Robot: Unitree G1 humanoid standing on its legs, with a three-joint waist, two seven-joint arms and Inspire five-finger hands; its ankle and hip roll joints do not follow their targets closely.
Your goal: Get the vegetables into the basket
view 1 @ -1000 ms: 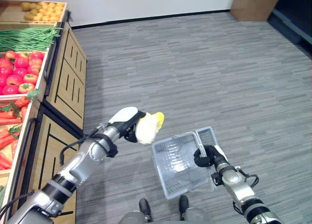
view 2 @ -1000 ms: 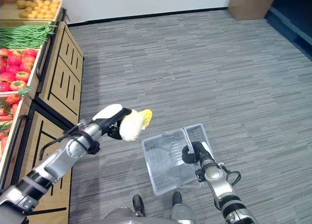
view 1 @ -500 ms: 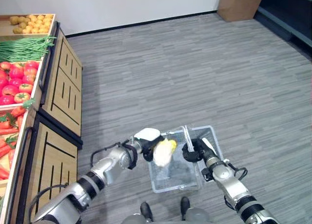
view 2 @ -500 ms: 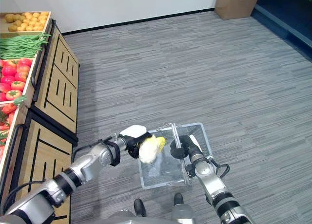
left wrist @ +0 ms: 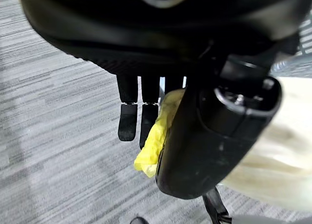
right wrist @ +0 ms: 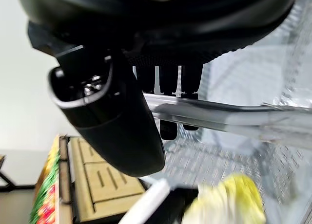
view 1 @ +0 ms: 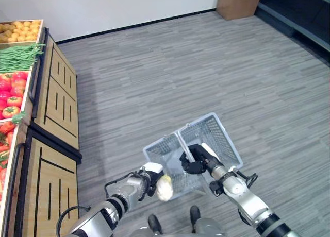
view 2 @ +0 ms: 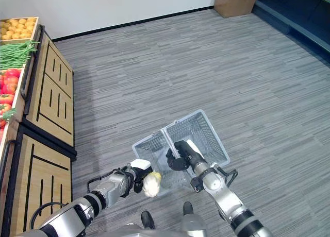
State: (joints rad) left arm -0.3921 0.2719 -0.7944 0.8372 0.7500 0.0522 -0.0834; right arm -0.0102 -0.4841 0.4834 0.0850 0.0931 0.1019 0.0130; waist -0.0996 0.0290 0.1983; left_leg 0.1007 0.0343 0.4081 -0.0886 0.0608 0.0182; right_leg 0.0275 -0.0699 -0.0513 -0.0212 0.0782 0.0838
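- Holding a pale, yellow-tipped cabbage [view 1: 165,187], the left hand [view 1: 151,174] curls round it at lower centre.
- The right hand [view 1: 197,158] grips the plastic basket's [view 1: 219,135] handle; cabbage at its near edge.

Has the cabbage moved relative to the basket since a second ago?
Yes. The cabbage, held by the left hand, went from beside the basket to its near rim.

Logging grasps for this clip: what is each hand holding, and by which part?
The left hand grips a pale cabbage near its yellow leafy end, over the basket's near edge. The right hand holds the plastic basket by its handle.
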